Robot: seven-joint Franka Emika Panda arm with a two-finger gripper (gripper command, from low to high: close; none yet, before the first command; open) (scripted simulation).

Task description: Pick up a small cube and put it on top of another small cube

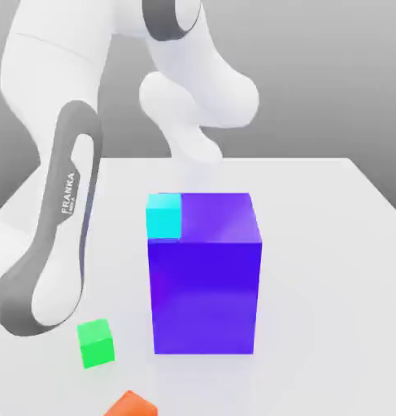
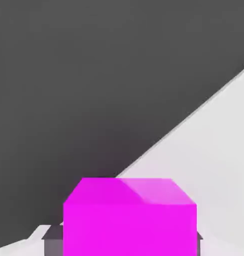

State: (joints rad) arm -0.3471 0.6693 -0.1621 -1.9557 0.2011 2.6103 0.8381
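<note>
In the hand view a magenta small cube (image 2: 130, 220) sits right in front of the camera, between my gripper's (image 2: 123, 242) grey fingers (image 2: 52, 241), which press against its sides. The gripper is shut on this cube. The exterior view shows a cyan small cube (image 1: 163, 216) at the upper left corner of a tall blue block (image 1: 205, 284). A green small cube (image 1: 96, 342) rests on the white table (image 1: 331, 284) at the front left. An orange cube (image 1: 131, 404) lies at the bottom edge.
The tall blue block stands mid-table and hides what lies behind it. My white arm (image 1: 63, 203) curves down the exterior view's left side. Bare white tabletop stretches to the exterior view's right of the block.
</note>
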